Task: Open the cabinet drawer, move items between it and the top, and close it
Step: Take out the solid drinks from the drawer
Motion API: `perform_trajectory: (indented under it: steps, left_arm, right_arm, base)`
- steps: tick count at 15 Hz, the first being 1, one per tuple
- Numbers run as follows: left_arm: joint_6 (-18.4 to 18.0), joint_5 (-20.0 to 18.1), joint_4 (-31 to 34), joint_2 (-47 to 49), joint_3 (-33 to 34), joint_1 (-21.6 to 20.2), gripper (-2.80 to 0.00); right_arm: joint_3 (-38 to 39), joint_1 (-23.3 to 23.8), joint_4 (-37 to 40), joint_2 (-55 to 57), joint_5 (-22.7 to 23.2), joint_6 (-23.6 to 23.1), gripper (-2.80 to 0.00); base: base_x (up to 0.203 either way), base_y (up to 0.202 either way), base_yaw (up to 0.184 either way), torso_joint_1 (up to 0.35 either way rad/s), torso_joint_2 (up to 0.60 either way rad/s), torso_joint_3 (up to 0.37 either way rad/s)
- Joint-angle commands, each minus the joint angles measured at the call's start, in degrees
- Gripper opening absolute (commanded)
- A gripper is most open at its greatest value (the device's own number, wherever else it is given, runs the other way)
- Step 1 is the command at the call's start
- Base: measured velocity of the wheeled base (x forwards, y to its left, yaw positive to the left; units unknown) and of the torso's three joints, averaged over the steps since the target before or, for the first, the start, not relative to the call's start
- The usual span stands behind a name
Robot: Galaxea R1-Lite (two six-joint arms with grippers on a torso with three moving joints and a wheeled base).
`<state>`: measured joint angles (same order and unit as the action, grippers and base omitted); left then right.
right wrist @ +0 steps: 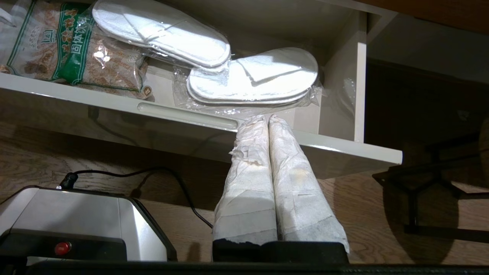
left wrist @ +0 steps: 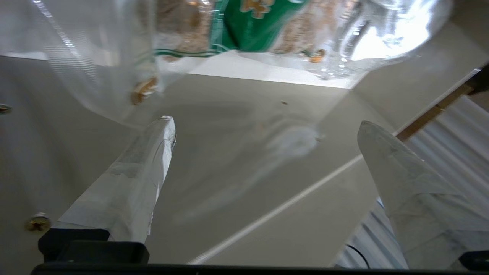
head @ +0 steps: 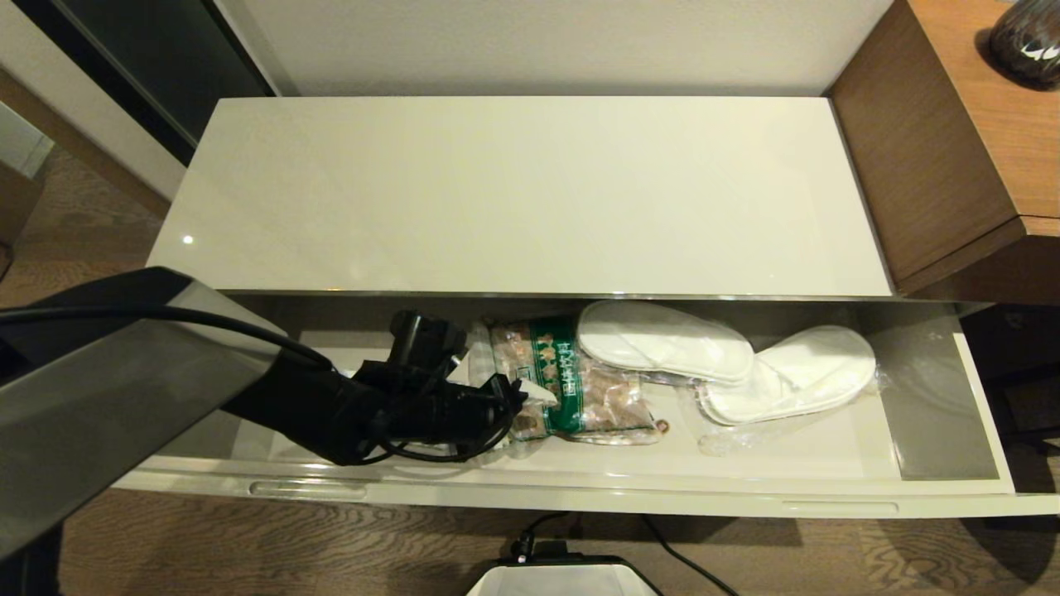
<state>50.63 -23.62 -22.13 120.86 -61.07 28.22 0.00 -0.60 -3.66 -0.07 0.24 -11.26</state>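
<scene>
**Reaching for the snack bag in the open drawer**

Two white-wrapped fingers point(left wrist: 149, 168) of the left gripper point(head: 522, 396) stand spread wide apart, with nothing between them; the clear end of the snack bag point(head: 571, 381) lies just in front of the tips. From the head view, the left gripper is low inside the cabinet drawer point(head: 580, 488), at the left end of the bag; whether a tip already touches the plastic is hard to tell.

The drawer is pulled all the way out; the white slippers point(head: 729, 364) in their clear wrap lie to the right of the bag, one pair partly on top of it. The top point(head: 522, 190) has nothing on it yet, so I think the step now is picking the bag up — the first thing to move up.

Next, the gripper likely needs to go a bit further so the plastic sits between the fingers, then close, then lift; the bag is thin and slippery, so a pinch on the loose end might slip.

The right gripper point(right wrist: 268, 122) is pressed together and holds nothing — it waits below the drawer front, over the wooden floor point(right wrist: 76, 160).
</scene>
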Motion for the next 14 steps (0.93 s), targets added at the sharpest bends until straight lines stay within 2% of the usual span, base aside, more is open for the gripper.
perform_trajectory:
  steps: [1,3,4,6,14]
  left_arm:
    - [0.1,1.0,0.0,1.0,0.6,0.2,0.0]
    - [-0.7,2.4,0.1,1.3,0.7,0.2,0.0]
    - [-2.7,4.3,0.3,2.0,0.8,0.3,0.0]
    - [-3.1,6.3,0.3,2.5,0.9,1.3,0.0]
    - [-2.8,6.2,0.2,1.1,-0.6,1.6,0.0]
  right_arm:
    - [0.1,0.0,0.1,-1.2,0.0,-0.1,-2.8]
    - [0.1,0.0,0.0,-1.2,0.0,-0.1,-2.8]
    - [0.1,0.0,0.0,-1.2,0.0,-0.1,-2.8]
    - [0.1,0.0,0.0,-1.2,0.0,-0.1,-2.8]
    - [0.1,0.0,0.0,-1.2,0.0,-0.1,-2.8]
  base:
    - [0.0,0.0,0.0,0.0,0.0,0.0]
    - [0.0,0.0,0.0,0.0,0.0,0.0]
    - [0.0,0.0,0.0,0.0,0.0,0.0]
    - [0.0,0.0,0.0,0.0,0.0,0.0]
    - [0.0,0.0,0.0,0.0,0.0,0.0]
